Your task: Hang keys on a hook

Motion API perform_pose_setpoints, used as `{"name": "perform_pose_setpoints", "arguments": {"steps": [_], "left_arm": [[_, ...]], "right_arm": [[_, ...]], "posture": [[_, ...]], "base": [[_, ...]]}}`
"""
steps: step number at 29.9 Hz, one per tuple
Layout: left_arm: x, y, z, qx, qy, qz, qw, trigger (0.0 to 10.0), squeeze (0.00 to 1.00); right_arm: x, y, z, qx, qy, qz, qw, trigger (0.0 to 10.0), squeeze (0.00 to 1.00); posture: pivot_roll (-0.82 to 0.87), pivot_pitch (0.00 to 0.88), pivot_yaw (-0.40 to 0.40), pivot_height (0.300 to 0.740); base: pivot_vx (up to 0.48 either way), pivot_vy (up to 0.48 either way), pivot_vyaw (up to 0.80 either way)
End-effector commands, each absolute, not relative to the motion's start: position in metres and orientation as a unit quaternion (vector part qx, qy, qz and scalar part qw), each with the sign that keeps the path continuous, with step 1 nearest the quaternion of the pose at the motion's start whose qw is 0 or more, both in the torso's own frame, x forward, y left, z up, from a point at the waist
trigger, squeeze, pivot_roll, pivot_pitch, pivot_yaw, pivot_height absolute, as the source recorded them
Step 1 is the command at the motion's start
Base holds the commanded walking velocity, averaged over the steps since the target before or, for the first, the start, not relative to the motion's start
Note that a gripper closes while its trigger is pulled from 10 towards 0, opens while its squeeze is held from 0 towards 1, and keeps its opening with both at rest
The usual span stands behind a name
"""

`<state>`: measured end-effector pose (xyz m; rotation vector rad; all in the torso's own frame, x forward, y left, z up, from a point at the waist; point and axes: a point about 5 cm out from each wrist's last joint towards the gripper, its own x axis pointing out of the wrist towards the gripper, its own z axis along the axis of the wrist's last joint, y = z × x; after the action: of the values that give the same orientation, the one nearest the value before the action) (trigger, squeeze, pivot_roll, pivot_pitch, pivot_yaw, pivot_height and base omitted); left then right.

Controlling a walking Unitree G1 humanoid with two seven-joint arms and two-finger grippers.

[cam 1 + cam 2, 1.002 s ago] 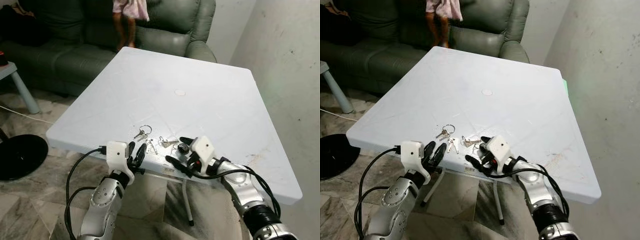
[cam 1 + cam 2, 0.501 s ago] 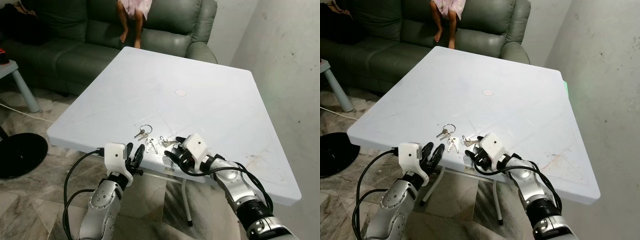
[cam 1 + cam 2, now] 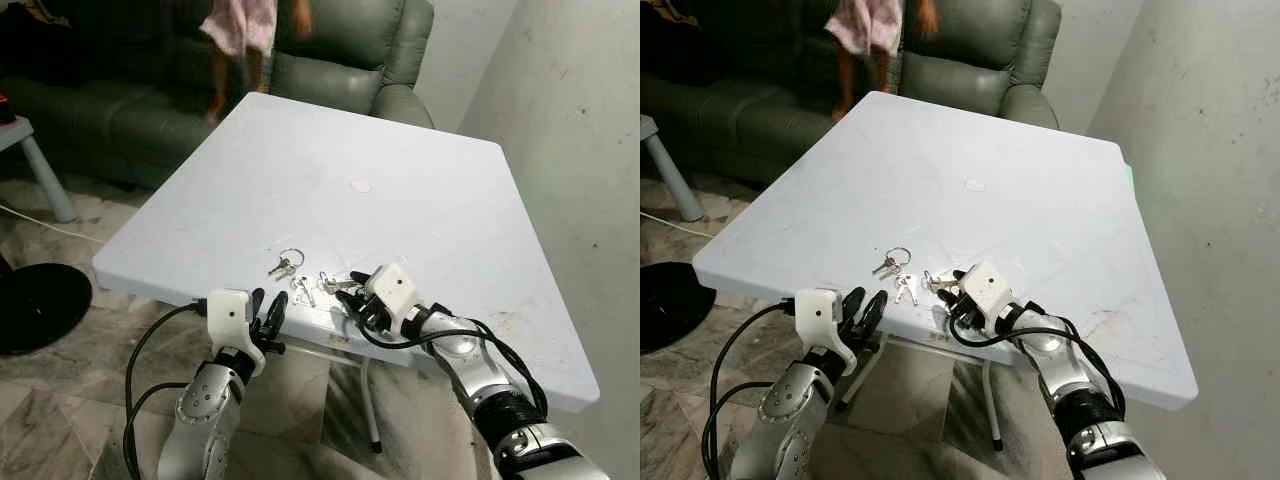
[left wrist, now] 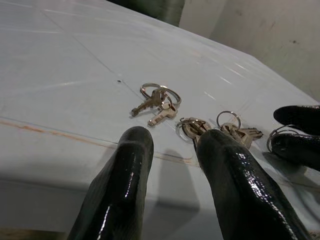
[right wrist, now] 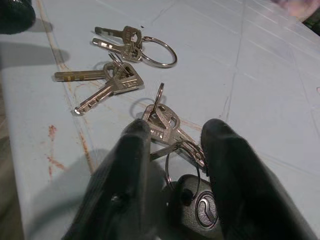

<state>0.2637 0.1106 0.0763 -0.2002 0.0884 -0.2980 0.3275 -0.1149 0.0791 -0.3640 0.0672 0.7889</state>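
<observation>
Three bunches of silver keys lie near the front edge of the white table (image 3: 420, 150): one on a big ring (image 3: 285, 264), a second (image 3: 301, 290), and a third (image 5: 162, 120) joined to a black fob (image 5: 197, 212). My right gripper (image 3: 352, 296) rests on the table, open, with its fingers (image 5: 127, 165) on either side of the third bunch and the fob. My left gripper (image 3: 268, 312) hovers at the table's front edge, open and holding nothing, a short way from the second bunch (image 4: 192, 126).
A green sofa (image 3: 120, 90) stands behind the table with a person (image 3: 240, 30) on it. A plastered wall (image 3: 570, 130) runs along the right. A black round base (image 3: 35, 305) and a pale stool (image 3: 30, 150) stand on the floor at left.
My right gripper has slid left and forward until its fingers straddle the third key bunch. The left gripper has barely moved. The person on the sofa has shifted.
</observation>
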Motion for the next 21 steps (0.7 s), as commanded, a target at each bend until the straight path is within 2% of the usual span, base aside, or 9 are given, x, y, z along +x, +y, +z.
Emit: {"name": "perform_pose_setpoints", "arguments": {"steps": [1, 4, 5, 6, 10, 12, 16, 17, 21], "left_arm": [[0.2624, 0.1042, 0.0784, -0.099, 0.044, -0.154, 0.982, 10.0, 0.0], [0.2623, 0.1043, 0.0788, -0.099, 0.045, -0.154, 0.982, 10.0, 0.0], [0.2622, 0.1044, 0.0788, -0.099, 0.045, -0.154, 0.982, 10.0, 0.0], [0.2625, 0.1045, 0.0791, -0.099, 0.045, -0.154, 0.982, 10.0, 0.0], [0.2625, 0.1047, 0.0793, -0.099, 0.044, -0.153, 0.982, 10.0, 0.0], [0.2624, 0.1048, 0.0795, -0.099, 0.044, -0.153, 0.982, 10.0, 0.0], [0.2625, 0.1053, 0.0798, -0.099, 0.044, -0.153, 0.982, 10.0, 0.0], [0.2627, 0.1052, 0.08, -0.099, 0.044, -0.153, 0.982, 10.0, 0.0], [0.2638, 0.1052, 0.0803, -0.099, 0.043, -0.152, 0.982, 10.0, 0.0]], "right_arm": [[0.3318, -0.1213, 0.0832, -0.183, 0.029, 0.371, 0.91, 0.0, 0.0], [0.3326, -0.122, 0.083, -0.183, 0.031, 0.372, 0.909, 0.7, 0.0], [0.3326, -0.1221, 0.0828, -0.183, 0.032, 0.373, 0.909, 0.7, 0.0], [0.333, -0.1226, 0.0827, -0.185, 0.032, 0.372, 0.909, 0.1, 0.0], [0.3333, -0.1236, 0.0827, -0.186, 0.031, 0.372, 0.909, 0.5, 0.0], [0.3333, -0.1242, 0.0828, -0.19, 0.03, 0.373, 0.908, 0.0, 0.0], [0.3338, -0.1245, 0.0832, -0.189, 0.029, 0.373, 0.908, 0.7, 0.0], [0.3339, -0.1247, 0.0836, -0.189, 0.027, 0.373, 0.908, 0.0, 0.0], [0.3343, -0.1252, 0.0837, -0.186, 0.027, 0.372, 0.909, 0.0, 0.0]], "posture": [[0.24, 0.0, -0.16, 0.736], [0.24, 0.0, -0.159, 0.736], [0.24, 0.0, -0.159, 0.736], [0.24, 0.0, -0.159, 0.736], [0.24, 0.0, -0.159, 0.736], [0.24, 0.0, -0.159, 0.736], [0.24, 0.0, -0.158, 0.736], [0.24, 0.0, -0.158, 0.736], [0.24, 0.0, -0.158, 0.736]], "base": [[0.0, 0.0, 0.0], [0.0, 0.0, 0.0], [0.0, 0.0, 0.0], [0.0, 0.0, 0.0], [0.0, 0.0, 0.0], [0.0, 0.0, 0.0], [0.0, 0.0, 0.0], [0.0, 0.0, 0.0], [0.0, 0.0, 0.0]]}}
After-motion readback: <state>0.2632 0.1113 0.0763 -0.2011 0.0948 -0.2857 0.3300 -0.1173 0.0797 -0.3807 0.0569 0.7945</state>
